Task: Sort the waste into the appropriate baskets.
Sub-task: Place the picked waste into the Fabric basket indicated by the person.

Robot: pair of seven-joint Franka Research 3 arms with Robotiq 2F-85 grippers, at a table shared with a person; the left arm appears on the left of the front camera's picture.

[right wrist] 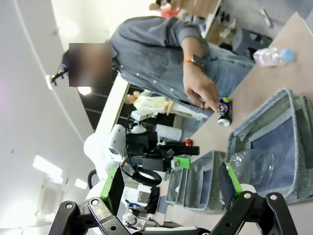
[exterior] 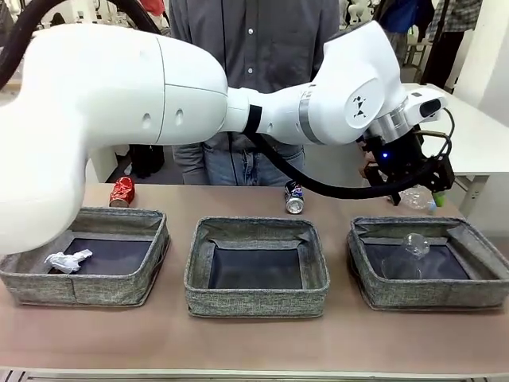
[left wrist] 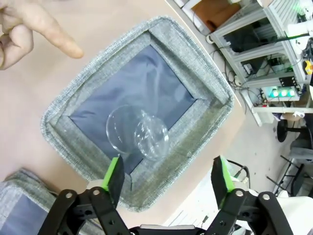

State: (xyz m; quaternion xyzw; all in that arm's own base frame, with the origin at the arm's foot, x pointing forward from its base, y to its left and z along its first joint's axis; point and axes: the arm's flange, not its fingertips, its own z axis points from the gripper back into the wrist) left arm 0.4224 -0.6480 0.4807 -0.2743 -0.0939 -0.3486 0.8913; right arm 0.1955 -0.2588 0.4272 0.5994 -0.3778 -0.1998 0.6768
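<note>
Front view, to judge the progress: two pieces of five sorted, by the look of it. In the left basket [exterior: 87, 213], a crumpled white paper wad [exterior: 67, 261]. In the right basket [exterior: 477, 228], a clear plastic cup [exterior: 413, 247], lying on the dark bottom. Nothing in the middle basket [exterior: 254, 225]. Left to sort, on the bare table on the far side of the baskets: a red soda can [exterior: 122, 192] beyond the left basket, a dark blue soda can [exterior: 294, 197] beyond the middle one, and a clear blue-capped bottle [exterior: 417, 197] at the far right, partly hidden by the left gripper [exterior: 407, 181].

Left wrist view: left gripper above the right basket, green pads wide apart, nothing between them, the cup below and apart from them; so released, grasping nothing. Beyond the basket, a person's hand [left wrist: 29, 29] with one finger pointing over the table.

Right wrist view: right gripper [right wrist: 172, 176] released too, and empty.

As for writing: some print on both cans, too small to read, so no brand to tell. No readable label on the bottle, the cup or the baskets.
</note>
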